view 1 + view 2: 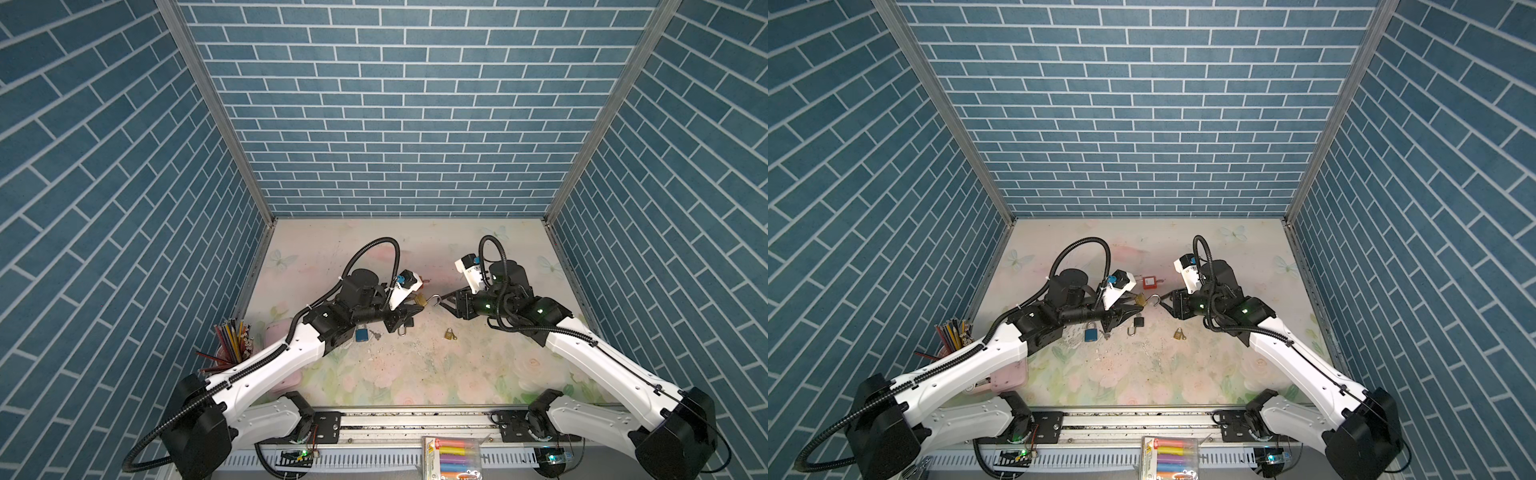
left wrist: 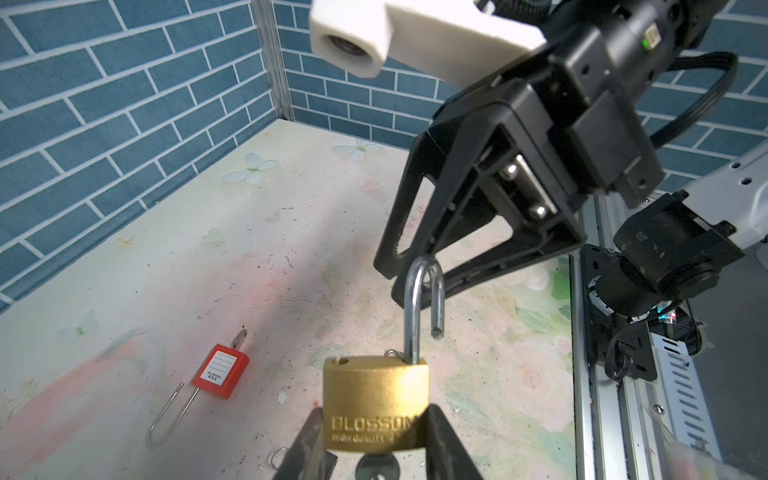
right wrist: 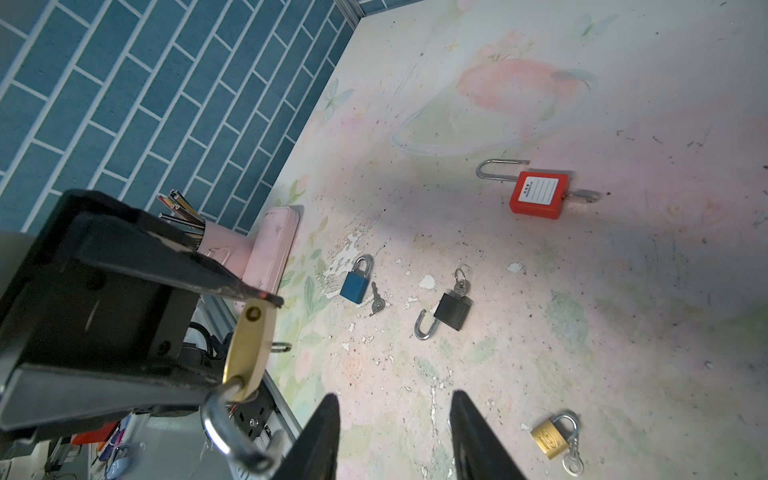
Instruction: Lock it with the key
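- I'm looking over the table; its floral cover is flaking near the middle.
- A red lock is lying farthest back, with its long shackle open and a key sticking out of it.
- A blue lock is lying shut, with a key just beside it.
- A black lock is lying near the blue one, with its shackle open and keys at its base.
- A small brass lock is lying shut, apart from the rest.
- A pink case is sitting at the left edge, and a pencil cup is standing beside it.
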Robot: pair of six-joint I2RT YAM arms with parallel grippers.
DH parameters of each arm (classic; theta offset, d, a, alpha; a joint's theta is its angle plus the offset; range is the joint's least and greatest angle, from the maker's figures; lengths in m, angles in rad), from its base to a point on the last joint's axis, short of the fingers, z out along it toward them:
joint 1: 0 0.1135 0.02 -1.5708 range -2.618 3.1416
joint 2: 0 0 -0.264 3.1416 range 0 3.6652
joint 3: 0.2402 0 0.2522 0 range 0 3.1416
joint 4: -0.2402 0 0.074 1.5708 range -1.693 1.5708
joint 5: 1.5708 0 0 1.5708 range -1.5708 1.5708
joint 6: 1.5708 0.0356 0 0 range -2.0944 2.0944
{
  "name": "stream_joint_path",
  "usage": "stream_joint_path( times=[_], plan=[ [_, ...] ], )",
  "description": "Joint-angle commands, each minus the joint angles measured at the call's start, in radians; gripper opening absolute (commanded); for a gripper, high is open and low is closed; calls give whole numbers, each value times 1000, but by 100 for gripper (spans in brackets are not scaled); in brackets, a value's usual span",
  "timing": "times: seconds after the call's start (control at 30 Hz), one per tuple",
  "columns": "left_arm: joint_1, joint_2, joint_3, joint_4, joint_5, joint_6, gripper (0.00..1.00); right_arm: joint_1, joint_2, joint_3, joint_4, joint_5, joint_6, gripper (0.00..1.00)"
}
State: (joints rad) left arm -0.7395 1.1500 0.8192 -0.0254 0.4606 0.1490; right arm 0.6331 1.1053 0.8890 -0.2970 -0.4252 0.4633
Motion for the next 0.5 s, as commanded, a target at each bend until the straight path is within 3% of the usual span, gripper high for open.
stream_joint_path(
  times=[0.0, 0.2, 0.3, 0.47],
  plan=[
    [-6, -24, -11, 8, 25, 30, 0, -9, 24, 47, 28, -26, -16, 44],
    [-20, -44, -51, 39, 1, 52, 0, -29, 31, 67, -34, 71, 30, 47],
    [-57, -47, -66, 9, -73, 107, 0, -67, 5, 67, -84, 149, 78, 49],
    [-105, -64, -113, 22, -177, 114, 0, -121, -51, 23, -73, 24, 88, 52]
  ],
)
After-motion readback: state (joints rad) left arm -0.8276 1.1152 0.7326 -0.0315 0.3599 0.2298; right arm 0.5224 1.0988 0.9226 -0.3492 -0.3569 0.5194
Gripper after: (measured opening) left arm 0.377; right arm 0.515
